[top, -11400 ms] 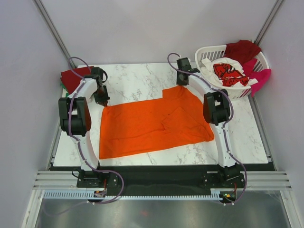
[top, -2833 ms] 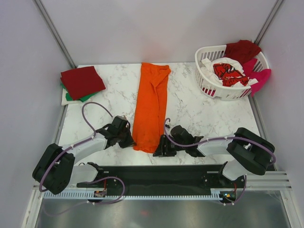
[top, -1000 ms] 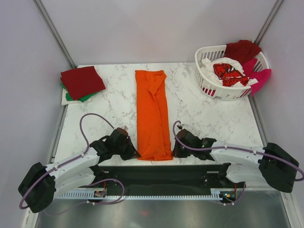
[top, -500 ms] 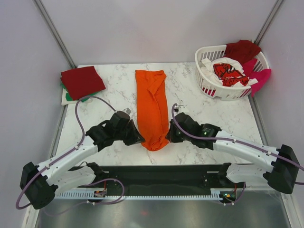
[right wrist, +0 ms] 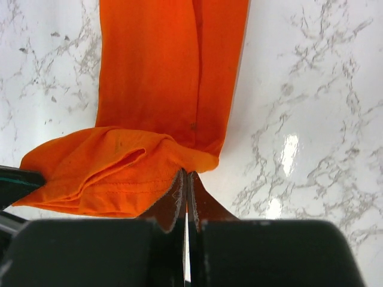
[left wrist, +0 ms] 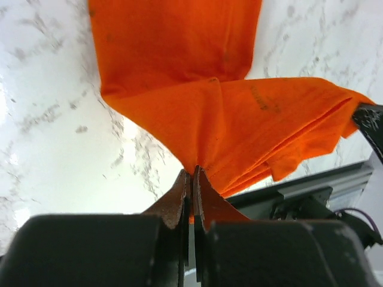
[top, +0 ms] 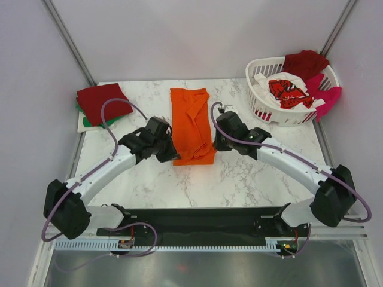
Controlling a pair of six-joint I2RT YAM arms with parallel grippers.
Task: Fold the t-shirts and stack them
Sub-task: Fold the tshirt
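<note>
The orange t-shirt (top: 191,122) lies as a long narrow strip on the marble table (top: 239,179), its near end lifted and carried back over itself. My left gripper (top: 172,153) is shut on the near left corner of the orange shirt (left wrist: 197,113). My right gripper (top: 213,143) is shut on the near right corner of the orange shirt (right wrist: 161,95). A folded dark red shirt (top: 103,101) lies on a green one (top: 99,123) at the far left. The white shirt with red print (top: 286,91), another dark red one (top: 305,61) and a magenta one (top: 328,98) sit in the basket.
The white slatted laundry basket (top: 263,107) stands at the table's far right corner. Grey walls close in behind and at both sides. The black base rail (top: 197,218) runs along the near edge.
Both grippers have lifted the shirt's near end and carried it away from the near edge toward the middle, doubling the strip over itself. Much earlier the shirt lay spread flat.
</note>
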